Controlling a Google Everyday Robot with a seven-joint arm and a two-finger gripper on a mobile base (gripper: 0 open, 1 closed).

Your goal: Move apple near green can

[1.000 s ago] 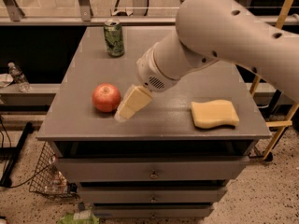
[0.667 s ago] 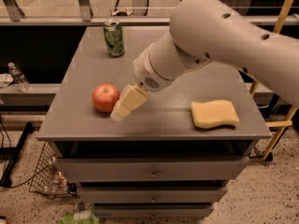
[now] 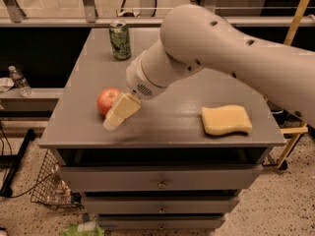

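Three things sit on a gray surface (image 3: 86, 85) seen from above: a red apple (image 3: 106, 100) near the front left edge, a green can (image 3: 120, 40) standing upright near the back left edge, and a yellow sponge (image 3: 226, 120) at the right. The apple and the can are well apart, with bare surface between them, so the task looks barely begun: the apple has yet to be carried toward the back and set down close to the can. A thick pale robot arm (image 3: 221, 48) reaches in from the upper right and slants down to the left. At its end, the cream-colored gripper (image 3: 119, 113) points down toward the front edge and is in front of the apple's right side, covering part of it. It does not have hold of the fruit, but from this angle it is not possible to tell how far open the gripper is or whether it touches the apple. The can and the sponge are both untouched.
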